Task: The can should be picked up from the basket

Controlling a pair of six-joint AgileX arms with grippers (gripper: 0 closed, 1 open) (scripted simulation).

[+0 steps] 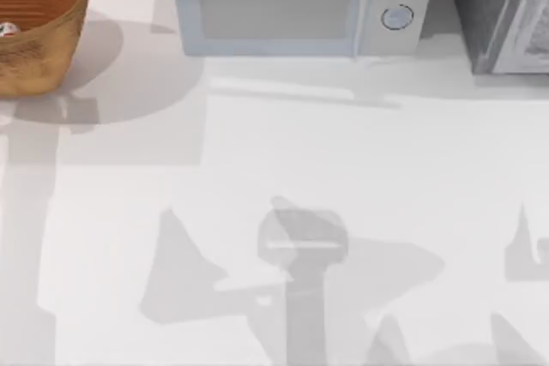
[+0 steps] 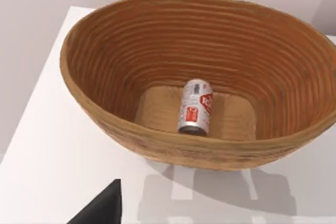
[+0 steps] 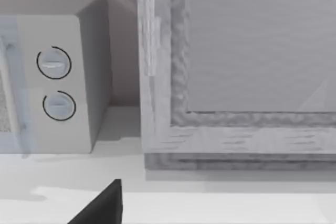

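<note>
You've got open room straight down into the basket (image 2: 131,40); its tall walls ring the can (image 2: 195,107) lying flat.

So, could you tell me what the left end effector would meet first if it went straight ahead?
Probably the basket, at its near wall or rim; the can lies beyond, on its floor.

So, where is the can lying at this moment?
The can lies on its side on the flat bottom of the basket, which stands at the table's far left corner in the top view, left of the microwave.
</note>
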